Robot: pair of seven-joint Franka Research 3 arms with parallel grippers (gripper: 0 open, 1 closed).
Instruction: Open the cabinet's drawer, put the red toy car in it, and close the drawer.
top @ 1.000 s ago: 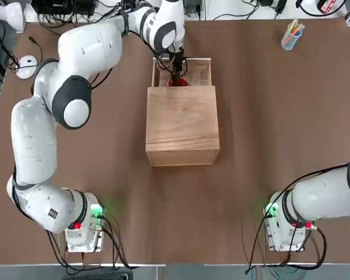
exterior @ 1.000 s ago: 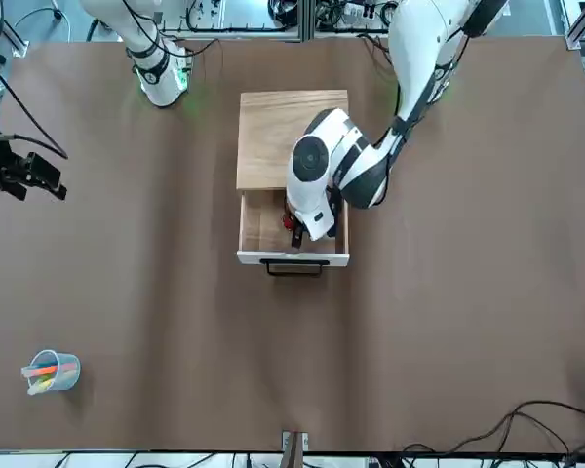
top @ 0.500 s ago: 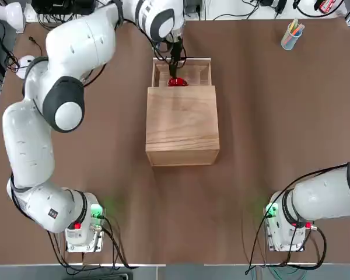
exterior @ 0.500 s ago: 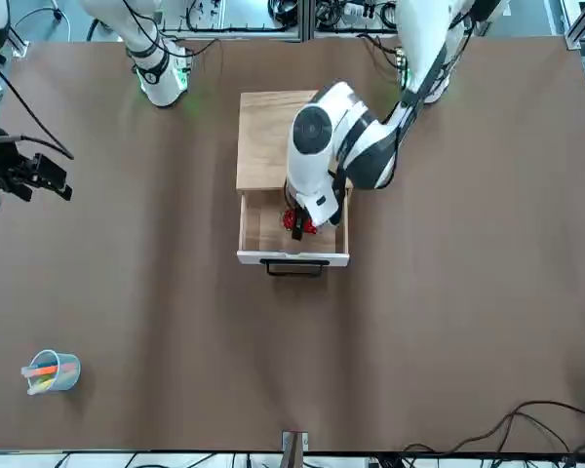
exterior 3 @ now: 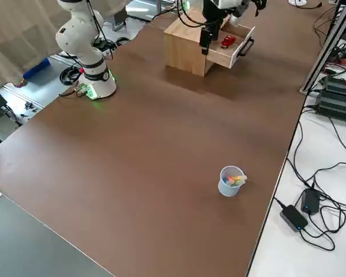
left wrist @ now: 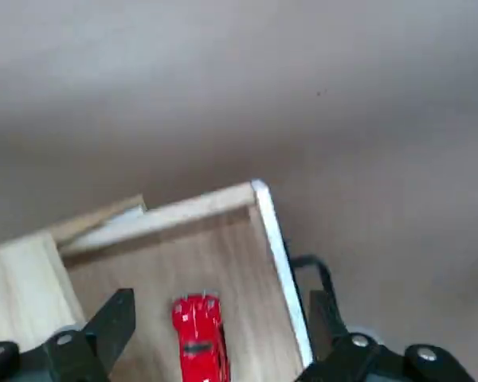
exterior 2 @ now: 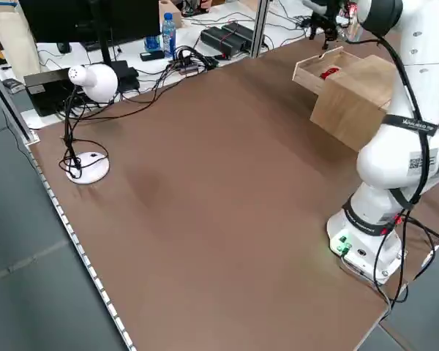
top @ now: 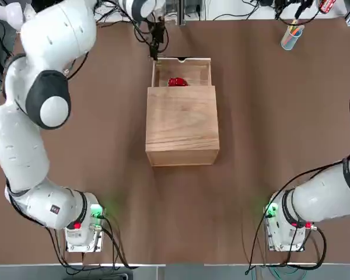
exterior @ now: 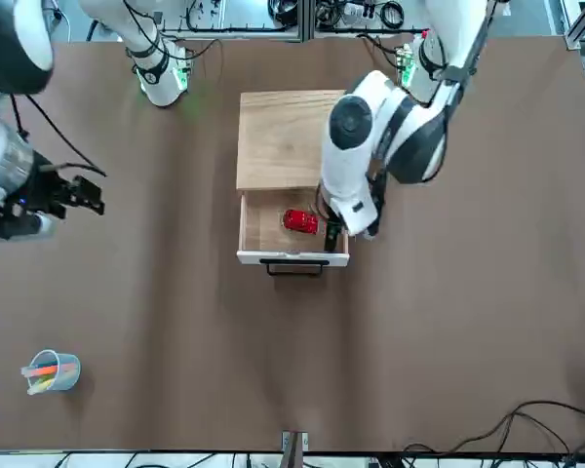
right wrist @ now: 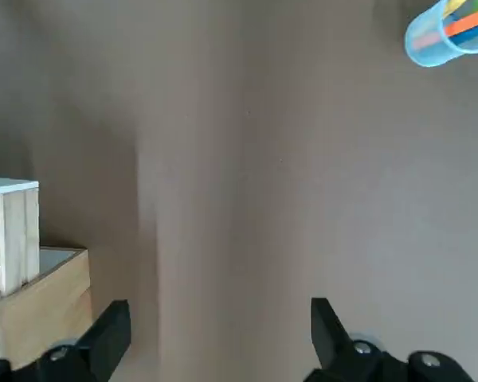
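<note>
Brown tabletop (top: pixel 251 116) beneath my two spread grippers.
The red toy car (exterior: pixel 300 221) lies inside the open drawer (exterior: pixel 273 232); my left gripper (left wrist: pixel 223 338) hovers above it, my right gripper (right wrist: pixel 223 338) beyond the cabinet's (top: pixel 182 119) side.

Looks like a robotics lab: white jointed arms (top: pixel 29 140) bolted to a brown table (top: pixel 245 216), cables (exterior 2: pixel 190 58) and a black monitor (exterior 2: pixel 95 25) at upper left.
</note>
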